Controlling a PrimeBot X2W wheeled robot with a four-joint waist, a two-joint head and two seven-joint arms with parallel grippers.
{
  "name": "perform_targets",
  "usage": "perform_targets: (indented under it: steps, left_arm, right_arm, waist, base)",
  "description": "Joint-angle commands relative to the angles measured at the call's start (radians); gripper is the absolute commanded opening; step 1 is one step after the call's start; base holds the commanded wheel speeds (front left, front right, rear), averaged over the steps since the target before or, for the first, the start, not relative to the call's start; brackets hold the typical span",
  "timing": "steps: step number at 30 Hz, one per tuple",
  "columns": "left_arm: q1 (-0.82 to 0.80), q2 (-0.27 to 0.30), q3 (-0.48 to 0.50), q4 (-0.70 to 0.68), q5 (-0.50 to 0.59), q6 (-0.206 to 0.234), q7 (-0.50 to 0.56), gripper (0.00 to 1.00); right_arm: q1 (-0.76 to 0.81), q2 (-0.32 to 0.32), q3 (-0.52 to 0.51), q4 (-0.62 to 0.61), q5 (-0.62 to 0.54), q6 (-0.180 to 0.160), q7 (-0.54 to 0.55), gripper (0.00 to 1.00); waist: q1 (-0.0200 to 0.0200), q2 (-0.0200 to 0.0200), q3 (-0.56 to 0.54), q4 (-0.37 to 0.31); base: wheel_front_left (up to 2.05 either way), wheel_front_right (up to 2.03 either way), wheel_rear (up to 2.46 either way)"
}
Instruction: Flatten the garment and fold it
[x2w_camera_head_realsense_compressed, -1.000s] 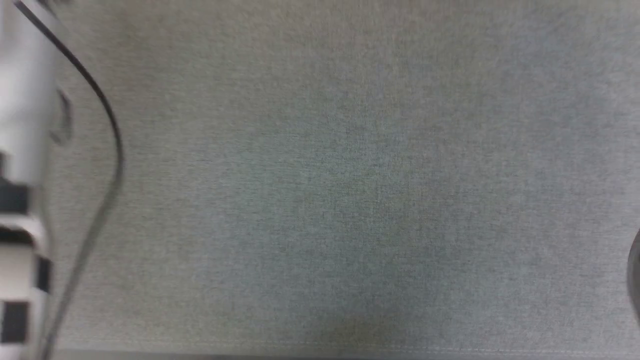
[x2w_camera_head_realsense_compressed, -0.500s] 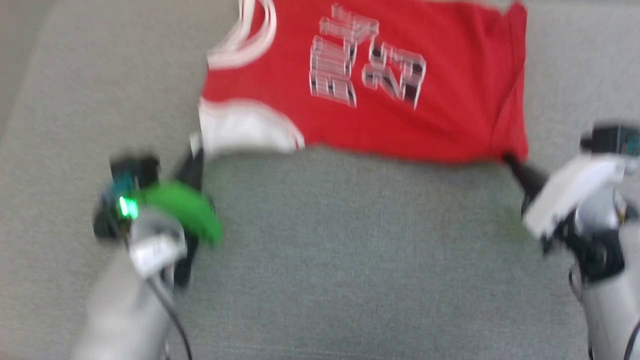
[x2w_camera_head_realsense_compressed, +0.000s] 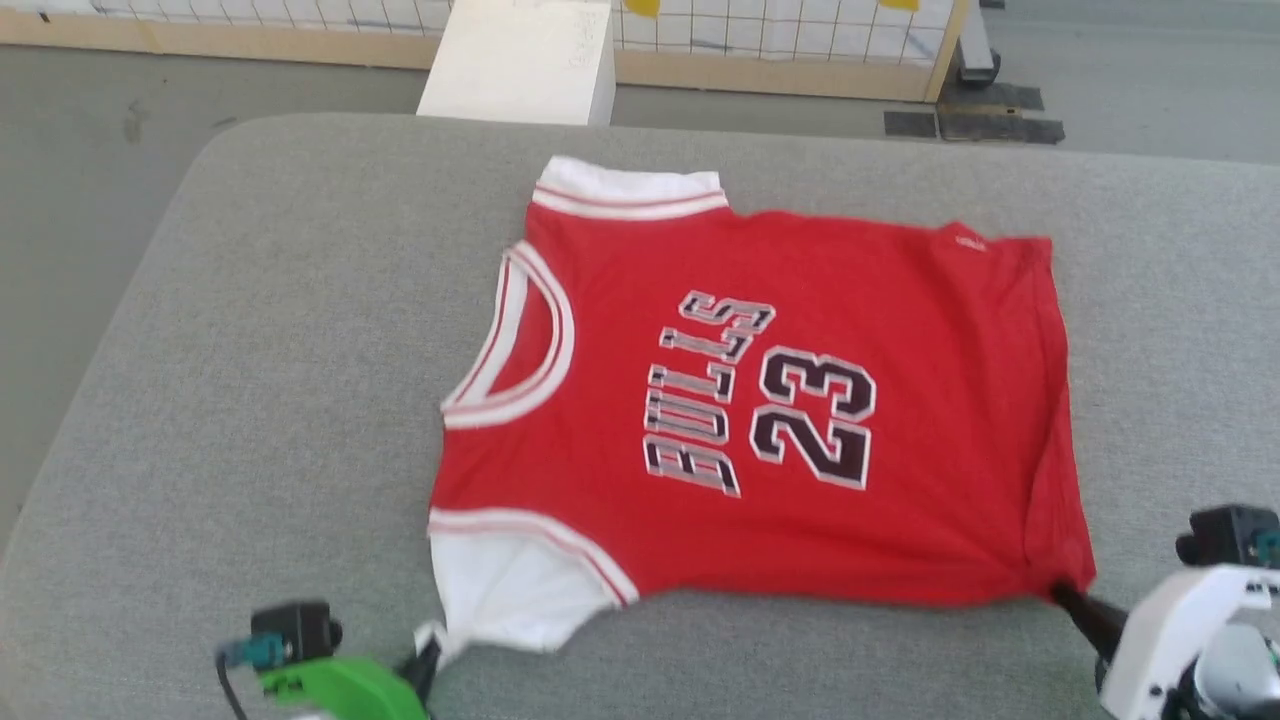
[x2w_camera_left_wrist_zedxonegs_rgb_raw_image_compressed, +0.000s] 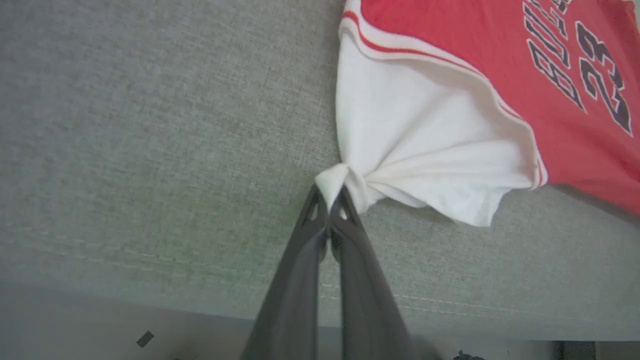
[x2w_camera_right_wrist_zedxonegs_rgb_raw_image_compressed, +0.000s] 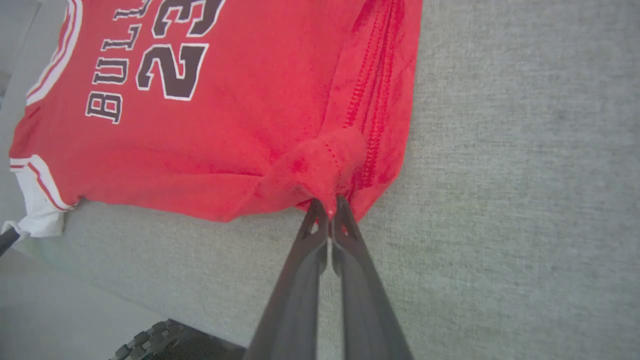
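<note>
One surface (x2w_camera_head_realsense_compressed: 250, 350), grey and cloth-covered, with rounded far corners; grey floor (x2w_camera_head_realsense_compressed: 80, 150) lies around it.

One garment (x2w_camera_head_realsense_compressed: 900, 300), red, lies spread near the middle of the surface, print side up. Its collar end is toward the robot's left and its hem toward the right. It is mostly flat and unfolded, and the hem edge carries a narrow turned-over strip. One neck opening (x2w_camera_head_realsense_compressed: 520, 350) has red-and-white striped trim. The print counts one word, "BULLS", and one number, "23", in black with white outline.

One white block (x2w_camera_head_realsense_compressed: 520, 60) stands on the floor just beyond the far edge of the surface.

Two white sleeves. The far sleeve (x2w_camera_head_realsense_compressed: 625, 185) lies flat. The near sleeve (x2w_camera_head_realsense_compressed: 500, 590) is drawn to a point at its outer corner.

Two tools, both at the near edge of the garment. The left tool (x2w_camera_left_wrist_zedxonegs_rgb_raw_image_compressed: 330, 192) has its two dark fingers pressed together, pinching the gathered corner of the near sleeve. The right tool (x2w_camera_right_wrist_zedxonegs_rgb_raw_image_compressed: 330, 205) likewise has its fingers pressed together, pinching the near hem corner, where the red cloth bunches into a small lump.
</note>
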Motion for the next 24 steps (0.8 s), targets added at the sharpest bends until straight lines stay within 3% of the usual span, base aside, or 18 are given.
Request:
perform_targets:
  steps: [1, 5, 14, 18, 24]
  left_arm:
    - [0.046, 0.017, 0.004, -0.032, -0.025, 0.019, 0.035, 0.0]
    - [0.119, 0.042, 0.005, -0.115, -0.058, 0.055, 0.106, 0.0]
    - [0.087, 0.087, 0.026, -0.274, -0.025, 0.084, 0.104, 0.0]
    - [-0.099, 0.126, 0.017, -0.367, 0.024, 0.076, 0.17, 0.0]
    - [-0.308, 0.129, -0.005, -0.314, 0.041, 0.034, 0.24, 0.0]
  right_arm:
    - [0.025, -0.009, -0.012, -0.013, -0.015, -0.001, 0.017, 0.0]
    - [0.059, -0.006, -0.033, -0.034, -0.042, -0.001, 0.06, 0.0]
    - [0.036, 0.017, -0.056, -0.103, -0.061, -0.001, 0.105, 0.0]
    - [-0.101, -0.004, -0.07, -0.141, -0.088, -0.001, 0.177, 0.0]
    - [-0.251, -0.004, -0.08, -0.128, -0.126, -0.001, 0.277, 0.0]
  waist:
    - [0.0002, 0.0, 0.0, -0.006]
    - [0.0002, 0.0, 0.001, -0.013]
    - [0.0002, 0.0, 0.022, -0.016]
    - [0.0002, 0.0, 0.082, -0.029]
    - [0.0002, 0.0, 0.173, -0.038]
  base:
    - [0.0, 0.0, 0.0]
    - [0.0, 0.0, 0.0]
    - [0.0, 0.0, 0.0]
    - [0.0, 0.0, 0.0]
    - [0.0, 0.0, 0.0]
